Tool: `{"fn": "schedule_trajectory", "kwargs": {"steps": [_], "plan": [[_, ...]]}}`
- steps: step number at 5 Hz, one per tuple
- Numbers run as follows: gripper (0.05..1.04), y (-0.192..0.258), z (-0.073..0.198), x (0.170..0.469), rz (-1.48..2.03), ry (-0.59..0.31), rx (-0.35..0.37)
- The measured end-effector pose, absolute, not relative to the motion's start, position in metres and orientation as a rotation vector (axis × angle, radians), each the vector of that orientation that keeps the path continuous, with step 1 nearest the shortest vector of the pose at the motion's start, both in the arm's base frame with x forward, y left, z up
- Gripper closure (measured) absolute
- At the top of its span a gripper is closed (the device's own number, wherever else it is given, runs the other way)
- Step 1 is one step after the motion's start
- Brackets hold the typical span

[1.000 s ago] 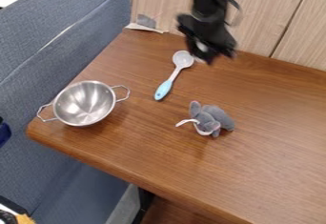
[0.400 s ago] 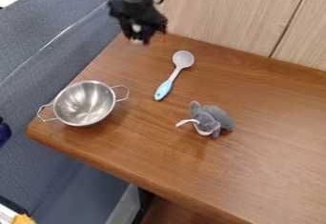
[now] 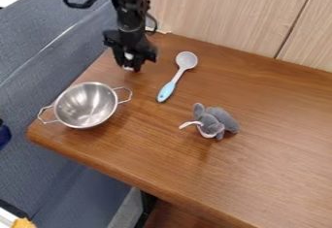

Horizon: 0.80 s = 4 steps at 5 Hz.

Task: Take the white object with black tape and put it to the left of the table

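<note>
The black gripper point(image 3: 132, 63) hangs over the far left part of the table, beyond the metal bowl and left of the spoon. Between its fingers a small white object point(image 3: 128, 56) shows, and the gripper is shut on it. The fingers hide much of this object, and I cannot make out its black tape. Its lower end is close above the wooden table point(image 3: 259, 169) or on it; I cannot tell which.
A metal bowl with two handles point(image 3: 86, 105) sits near the table's left corner. A spoon with a light blue handle point(image 3: 166, 91) lies right of the gripper. A grey plush elephant point(image 3: 216, 121) is near the middle. Wood panelling point(image 3: 220, 13) borders the far edge.
The gripper has travelled left from beyond the spoon with the white object in it, and has since come lower over the table's far left part. Bowl, spoon and elephant have stayed put.
</note>
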State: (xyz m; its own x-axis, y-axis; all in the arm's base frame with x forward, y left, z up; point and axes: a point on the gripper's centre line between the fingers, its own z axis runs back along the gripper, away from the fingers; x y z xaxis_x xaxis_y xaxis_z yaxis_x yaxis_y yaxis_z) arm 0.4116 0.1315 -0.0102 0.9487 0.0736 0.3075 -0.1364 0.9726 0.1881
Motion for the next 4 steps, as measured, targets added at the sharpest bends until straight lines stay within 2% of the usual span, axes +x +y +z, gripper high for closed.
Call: {"fn": "schedule_trajectory", "kwargs": {"steps": [1,2,3,4], "plan": [[0.614,0.1287,-0.0108,0.4109,0.116,-0.297,0.209],[0.547,0.1244,-0.0124,0.409,0.133,-0.284,0.205],[0.242,0.12,-0.0142,0.4046,0.149,-0.251,0.172],[0.064,0.1219,-0.0135,0.4042,0.146,-0.248,0.188]]}}
